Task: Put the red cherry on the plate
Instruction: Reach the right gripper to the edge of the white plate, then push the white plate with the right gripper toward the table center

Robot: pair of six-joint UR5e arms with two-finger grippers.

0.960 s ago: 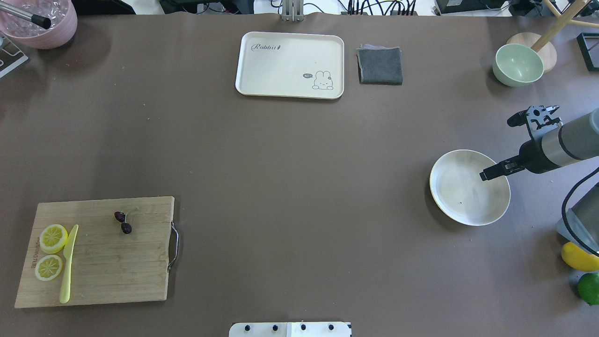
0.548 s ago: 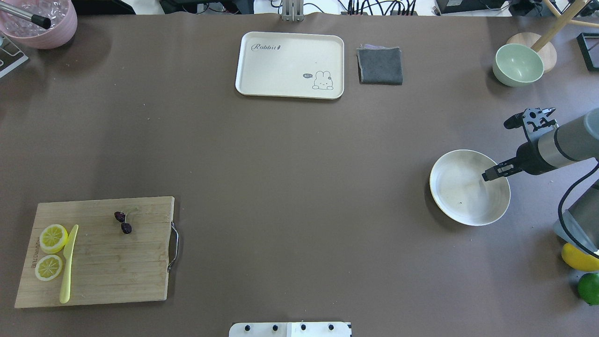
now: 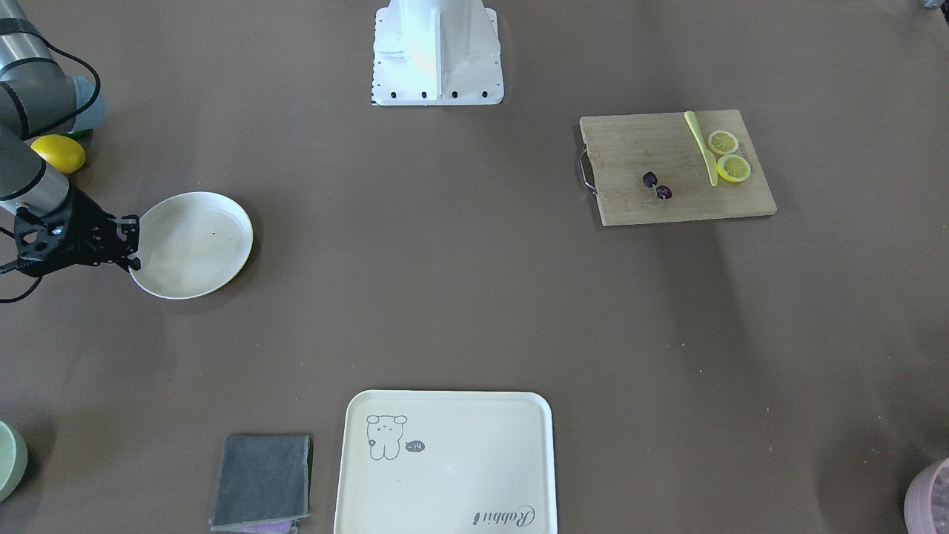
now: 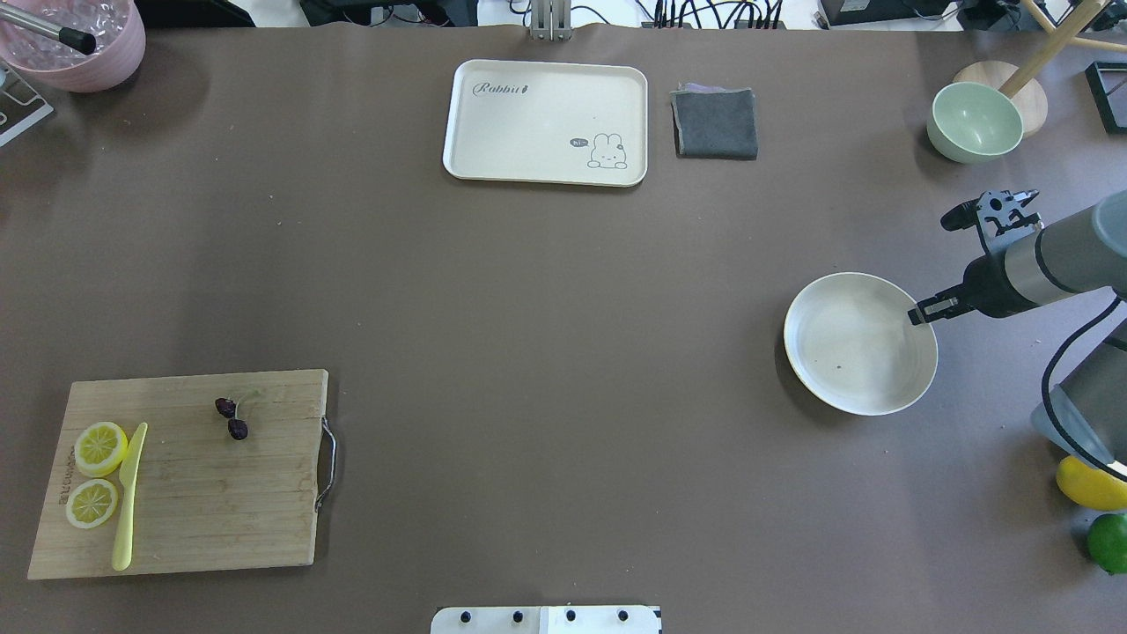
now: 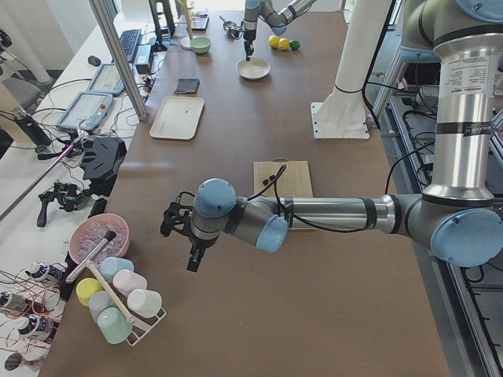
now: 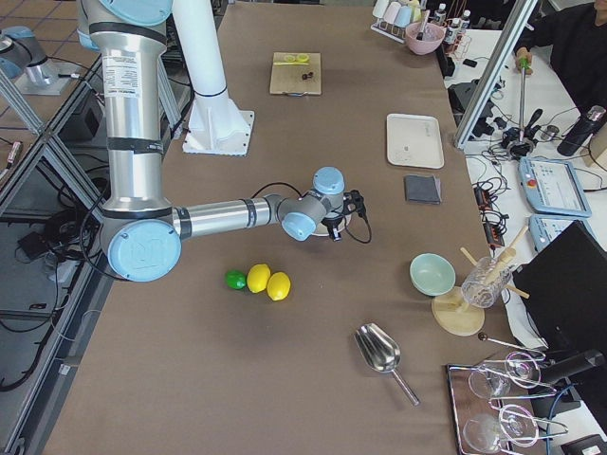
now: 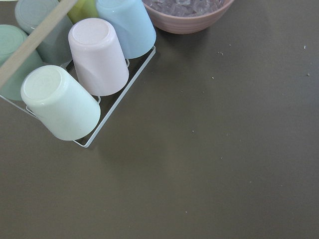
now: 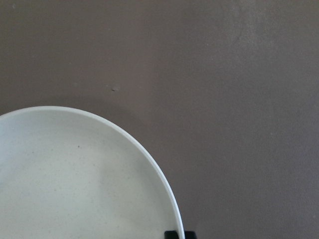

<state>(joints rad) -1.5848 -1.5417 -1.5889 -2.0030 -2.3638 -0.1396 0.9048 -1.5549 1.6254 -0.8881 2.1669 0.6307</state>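
While the right gripper (image 4: 924, 311) works at the rim of the plate (image 4: 845, 352), the red cherry (image 4: 233, 418) lies at the other end of the bench (image 4: 563, 370), on the cutting board (image 4: 202, 511). They are well apart, with a wide stretch of bare brown surface between them.

Right gripper: fingertips astride the plate's rim on the side toward its own arm, drawn in almost shut. By the wrist view it looks to be pinching that rim. Plate holds nothing but a dark speck.

Left gripper (image 5: 192, 259): seen only from the bench end, hanging well up near the cup rack (image 7: 121, 95) and pink bowl (image 7: 189, 20), past the board's outer side. It is the nearer of the two to the cherry. Cannot tell how far its fingers stand apart; its own wrist view shows none of them.

Cherry: two small dark fruits on thin joined stems, in the board's handle half, apart from the lemon slices (image 4: 100, 447) and yellow knife (image 4: 129, 493).

Risks, as I judge them:
- A plate held by one edge may tip or slip free if lifted or dragged quickly.
- The cherries are tiny and round, so fingers closing off-centre could flick them along the board or off it.
- A grip on a stem alone would leave the fruit swinging, and it could drop short of the plate.
- The long carry gives more time for that to happen.
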